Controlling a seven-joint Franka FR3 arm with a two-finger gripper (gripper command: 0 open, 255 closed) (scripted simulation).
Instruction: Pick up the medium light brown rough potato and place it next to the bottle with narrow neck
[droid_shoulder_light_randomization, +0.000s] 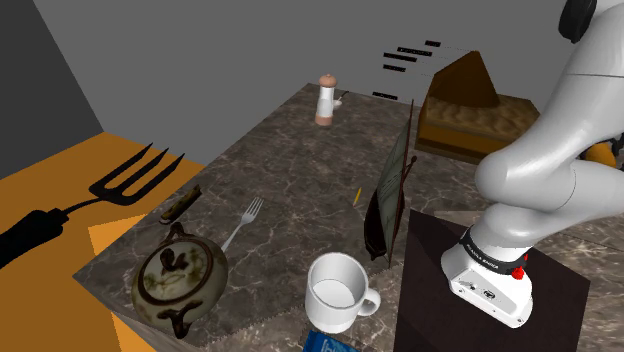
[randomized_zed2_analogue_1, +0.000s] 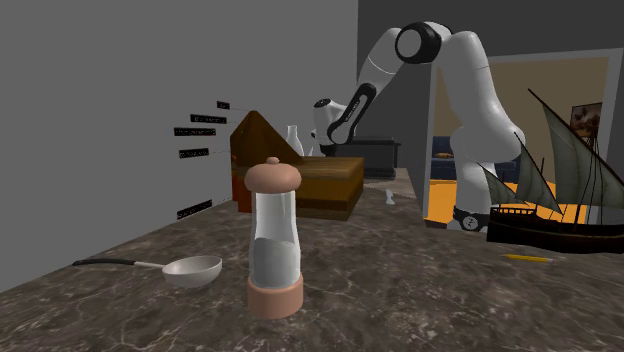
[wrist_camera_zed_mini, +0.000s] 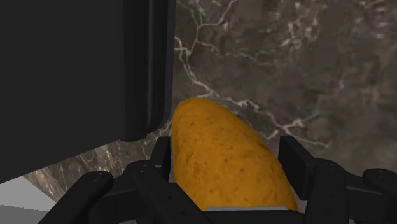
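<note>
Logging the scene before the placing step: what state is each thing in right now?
gripper: shut on the potato
potato: clasped in the gripper
bottle: upright
white mug: upright
grinder: upright, partly filled
teapot: upright
silver fork: lying flat
ladle: lying flat
model ship: upright

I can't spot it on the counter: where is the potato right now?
In the wrist view, the orange-brown rough potato is clasped in the black two-finger claw, over the dark marble countertop and right beside a tall black block.
</note>
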